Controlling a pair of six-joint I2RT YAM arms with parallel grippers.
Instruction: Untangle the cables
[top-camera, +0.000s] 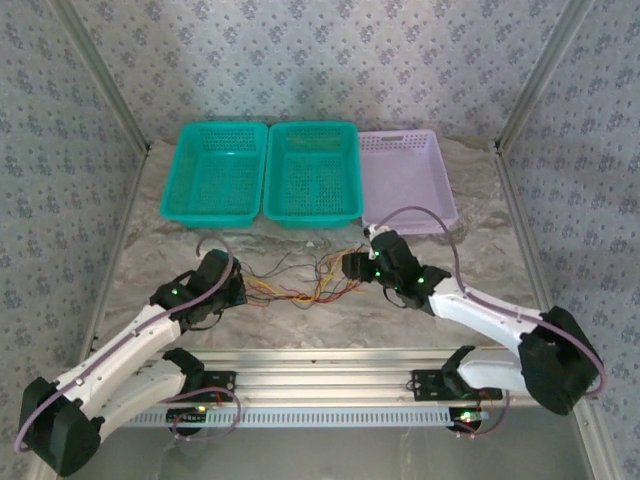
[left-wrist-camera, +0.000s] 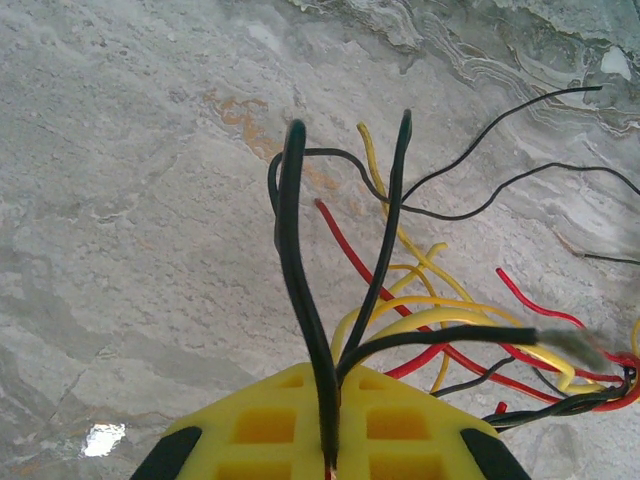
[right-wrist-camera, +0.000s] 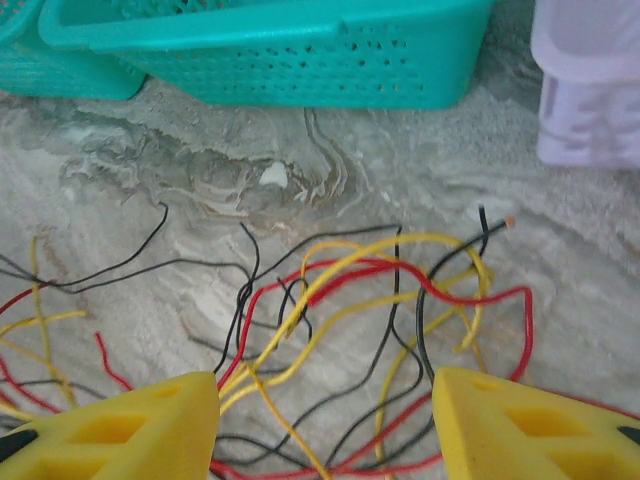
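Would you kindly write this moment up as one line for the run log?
left fingers: shut on black cables | right fingers: open, over tangle | tangle: red, yellow, black, lying on table

No word, label, brand, number or sign can be read; the green baskets (top-camera: 215, 175), the lilac tray (top-camera: 405, 180), the cables (top-camera: 300, 288) and the marbled table (top-camera: 320, 325) carry none legible.

Both arms are white shells w/ black joints: left arm (top-camera: 120, 345), right arm (top-camera: 490, 315). Bulky black elbow housings (top-camera: 555, 365). A purplish-grey hose (top-camera: 411, 209) loops along each. Small green lights (top-camera: 175, 291) near wrists & bases. Left gripper (left-wrist-camera: 333, 385) & right gripper (right-wrist-camera: 325, 385) have yellow plastic fingers (right-wrist-camera: 130, 425) w/ rectangular recesses, black trim at outer edges.
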